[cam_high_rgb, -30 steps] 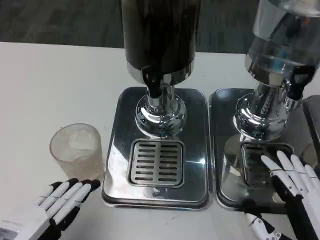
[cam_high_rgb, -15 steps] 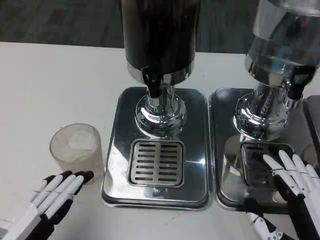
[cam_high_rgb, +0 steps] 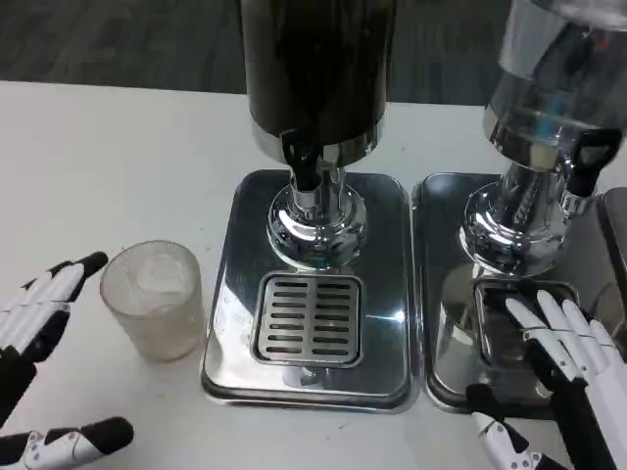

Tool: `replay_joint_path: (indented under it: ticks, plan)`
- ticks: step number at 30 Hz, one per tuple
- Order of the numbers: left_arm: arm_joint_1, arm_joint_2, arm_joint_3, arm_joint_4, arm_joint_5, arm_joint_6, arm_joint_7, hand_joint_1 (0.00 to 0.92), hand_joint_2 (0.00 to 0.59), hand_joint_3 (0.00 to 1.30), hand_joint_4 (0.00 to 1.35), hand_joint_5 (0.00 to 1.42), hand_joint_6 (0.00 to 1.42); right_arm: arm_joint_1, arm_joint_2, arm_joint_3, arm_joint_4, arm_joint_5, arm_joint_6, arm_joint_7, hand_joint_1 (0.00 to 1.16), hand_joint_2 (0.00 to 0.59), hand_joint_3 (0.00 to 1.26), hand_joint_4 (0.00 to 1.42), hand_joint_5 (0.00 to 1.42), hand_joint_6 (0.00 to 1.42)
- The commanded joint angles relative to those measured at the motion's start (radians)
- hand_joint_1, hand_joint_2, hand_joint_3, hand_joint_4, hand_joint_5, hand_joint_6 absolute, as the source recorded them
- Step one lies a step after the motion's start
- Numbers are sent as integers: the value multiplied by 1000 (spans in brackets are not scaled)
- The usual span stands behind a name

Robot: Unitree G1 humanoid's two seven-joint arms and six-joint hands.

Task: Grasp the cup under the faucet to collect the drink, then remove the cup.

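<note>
Cup (cam_high_rgb: pixel 154 299): stood upright on the counter (cam_high_rgb: pixel 98 166), just left of the dark dispenser's tray (cam_high_rgb: pixel 230 323), not under the faucet (cam_high_rgb: pixel 302 162).
Left hand (cam_high_rgb: pixel 34 323): fingers spread, holding nothing; cup lay just to its right (nearer hand).
Right hand (cam_high_rgb: pixel 563 357): fingers apart, apparently empty, over the second tray.

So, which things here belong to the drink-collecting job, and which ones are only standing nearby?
For the job:
- cup, on the table beside the tray
- dark dispenser and its faucet
- drip tray with grille
- left hand, open beside the cup

Standing nearby:
- clear dispenser on its own tray
- right hand, over that tray
</note>
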Motion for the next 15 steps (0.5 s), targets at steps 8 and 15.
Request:
replay_joint_path:
  ticks: [8, 15]
  plan:
    - [-162, -19, -22, 167, -158, -29, -114, 0, 53, 0, 0, 0, 53, -4, 38, 10, 0, -21, 11, -20, 280, 396, 156, 50, 27, 31]
    - [-292, -60, -45, 311, -273, -6, -221, 0, 47, 0, 0, 0, 61, -4, 52, 20, 6, -25, 18, -33, 280, 396, 156, 53, 28, 32]
